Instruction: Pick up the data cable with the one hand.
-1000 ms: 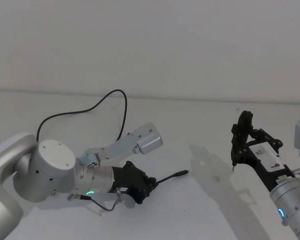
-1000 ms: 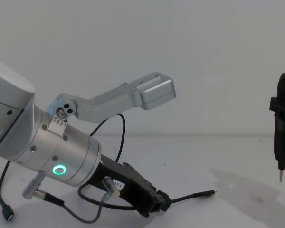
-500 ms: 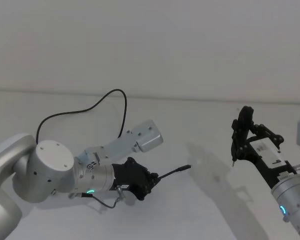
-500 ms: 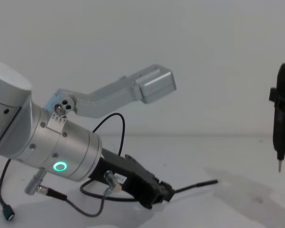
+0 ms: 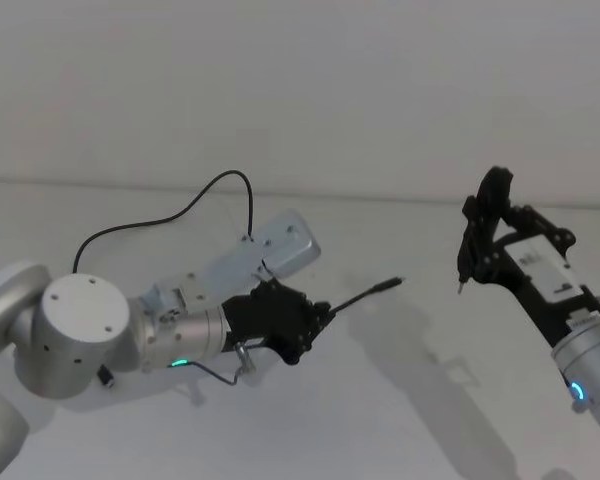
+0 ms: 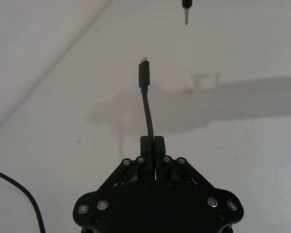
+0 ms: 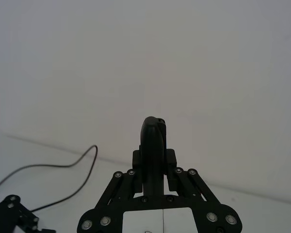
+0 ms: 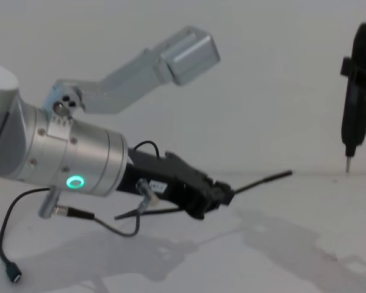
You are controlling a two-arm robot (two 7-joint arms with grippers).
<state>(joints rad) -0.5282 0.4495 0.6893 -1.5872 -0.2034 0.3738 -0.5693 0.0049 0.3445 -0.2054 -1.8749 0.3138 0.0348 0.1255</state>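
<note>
The data cable (image 5: 180, 214) is a thin black cord looping back across the white table. Its straight black plug (image 5: 380, 289) sticks out in the air, tilted upward, beyond my left gripper (image 5: 325, 313). That gripper is shut on the cable a short way behind the plug. The left wrist view shows the two fingers closed together on the cord (image 6: 148, 116), with the plug (image 6: 144, 75) straight ahead. From the chest, the gripper (image 8: 229, 194) and plug (image 8: 271, 179) hang above the table. My right gripper (image 5: 490, 258) is raised at the right, shut on a dark upright tool (image 5: 483, 225) with a pin tip.
The cable's other end, with a small connector (image 8: 12, 272), trails at the near left. A short grey cord with metal plugs (image 8: 79, 212) dangles under my left wrist. The tool's pin tip (image 8: 348, 165) hangs right of the plug, with open white table (image 5: 400, 400) beneath.
My left gripper has risen and moved forward with the cable, lifting the plug off the table and tilting it up. The right arm with its tool has also moved up a little.
</note>
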